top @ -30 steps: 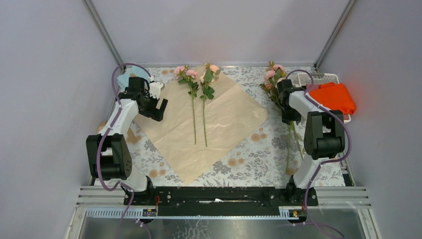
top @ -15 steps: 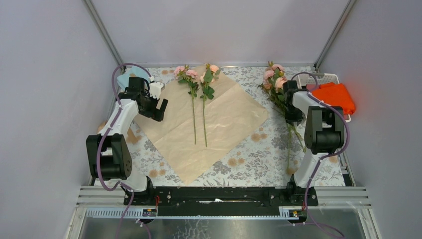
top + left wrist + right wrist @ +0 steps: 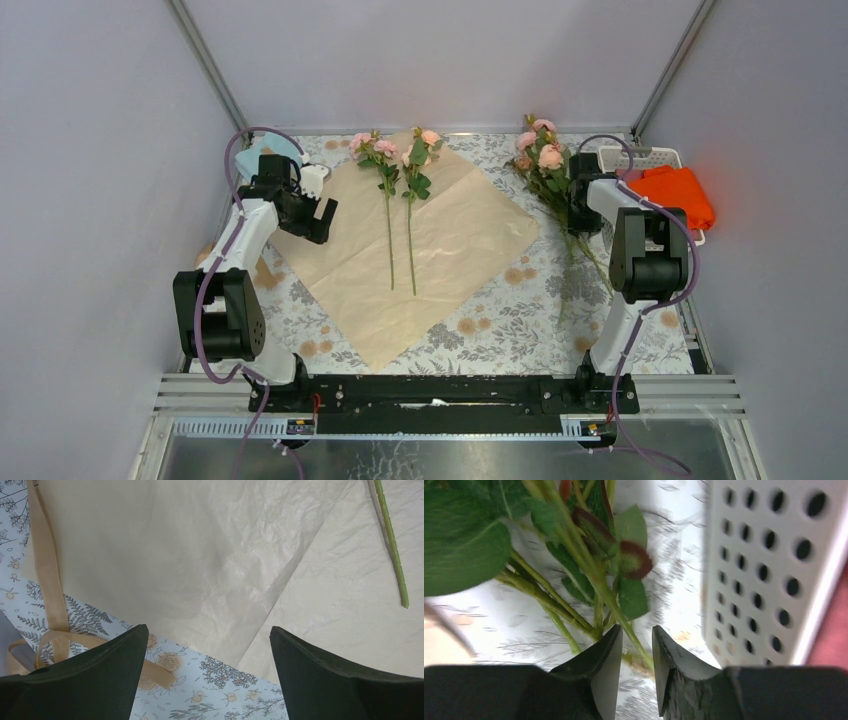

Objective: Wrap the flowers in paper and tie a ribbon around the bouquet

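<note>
The peach paper (image 3: 440,250) lies flat as a diamond in the middle of the table, with two pink flowers (image 3: 400,165) laid on it, stems toward me. My right gripper (image 3: 577,205) is part open around the stems (image 3: 589,575) of another bunch of flowers (image 3: 540,155) right of the paper; one green stem runs between its narrow jaws (image 3: 637,632). My left gripper (image 3: 318,215) hangs open over the paper's left edge (image 3: 200,570), its jaws (image 3: 207,630) holding nothing. The tan ribbon (image 3: 47,575) loops on the tablecloth beside that edge.
A white perforated basket (image 3: 650,157) with a bright orange cloth (image 3: 672,195) stands at the back right, close beside my right gripper (image 3: 769,565). A light blue cloth (image 3: 262,155) lies behind my left arm. Grey walls close in on the floral tablecloth (image 3: 520,310).
My right gripper has moved toward the back of the table with the bunch; the flower heads shifted back and left, and the stems swung after them. The left arm stayed still.
</note>
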{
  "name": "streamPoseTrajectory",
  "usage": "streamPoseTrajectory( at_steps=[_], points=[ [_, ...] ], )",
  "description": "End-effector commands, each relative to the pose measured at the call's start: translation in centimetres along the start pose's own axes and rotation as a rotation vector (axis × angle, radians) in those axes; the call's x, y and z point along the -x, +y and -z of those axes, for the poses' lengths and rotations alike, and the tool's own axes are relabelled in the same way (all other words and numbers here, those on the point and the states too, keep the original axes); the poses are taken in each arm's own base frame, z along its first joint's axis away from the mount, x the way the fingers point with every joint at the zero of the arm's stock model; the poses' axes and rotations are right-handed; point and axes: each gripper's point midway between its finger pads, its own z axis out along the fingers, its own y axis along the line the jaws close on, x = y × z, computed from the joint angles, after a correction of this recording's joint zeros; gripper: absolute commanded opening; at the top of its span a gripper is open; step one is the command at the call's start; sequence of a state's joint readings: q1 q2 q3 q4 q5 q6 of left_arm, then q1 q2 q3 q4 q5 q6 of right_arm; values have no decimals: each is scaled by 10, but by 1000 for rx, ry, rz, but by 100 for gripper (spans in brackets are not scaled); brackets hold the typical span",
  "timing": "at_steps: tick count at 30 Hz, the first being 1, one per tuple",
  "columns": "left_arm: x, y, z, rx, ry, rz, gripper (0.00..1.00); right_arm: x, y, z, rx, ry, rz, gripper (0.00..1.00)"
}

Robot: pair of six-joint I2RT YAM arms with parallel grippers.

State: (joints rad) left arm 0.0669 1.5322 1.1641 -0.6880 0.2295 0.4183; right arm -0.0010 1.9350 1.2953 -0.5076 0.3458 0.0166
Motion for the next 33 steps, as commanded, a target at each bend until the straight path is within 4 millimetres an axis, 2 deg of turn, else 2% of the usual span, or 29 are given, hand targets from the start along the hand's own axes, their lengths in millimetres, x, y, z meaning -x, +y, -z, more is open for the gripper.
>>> streamPoseTrajectory(
  at_steps=[1,3,4,7,10,14,16,20,23,25,26,28,29,30,31,33],
  points=[
    [6,-2,4,-8,-15,7,99,37,46,18,280,-156,21,36],
    [6,-3,4,-12,-17,6,99,41,55,23,341,-192,31,33],
    [6,-3,4,-10,-17,6,99,41,49,18,341,-189,13,32],
    [5,-2,4,-6,-14,7,99,30,55,5,388,-121,-2,27],
    [4,-2,4,-5,-11,7,99,24,51,-1,358,-94,-21,14],
    [5,-3,3,-10,-13,8,99,32,34,16,296,-136,-37,1],
    [4,-2,3,-11,-11,8,99,41,18,32,235,-172,-51,0],
    [5,-2,3,-8,-10,9,99,68,-17,83,120,-307,-95,0],
    [6,-2,3,-8,-13,9,99,91,-39,140,21,-485,-126,0],
    [7,-2,3,-11,-15,9,99,103,-49,183,-110,-605,-102,0],
    [7,-2,3,-13,-15,10,99,105,-60,200,-205,-639,-98,0],
    [8,-3,3,-14,-18,11,99,110,-62,234,-306,-706,-96,0],
    [8,-3,3,-18,-19,10,99,113,-51,246,-268,-732,-87,0],
    [9,-4,3,-20,-22,11,99,119,-24,257,-126,-766,-76,0],
    [10,-3,3,-22,-25,13,99,125,30,274,182,-804,-30,0],
    [11,-4,3,-24,-25,16,99,121,117,312,689,-829,-42,0]
  ],
)
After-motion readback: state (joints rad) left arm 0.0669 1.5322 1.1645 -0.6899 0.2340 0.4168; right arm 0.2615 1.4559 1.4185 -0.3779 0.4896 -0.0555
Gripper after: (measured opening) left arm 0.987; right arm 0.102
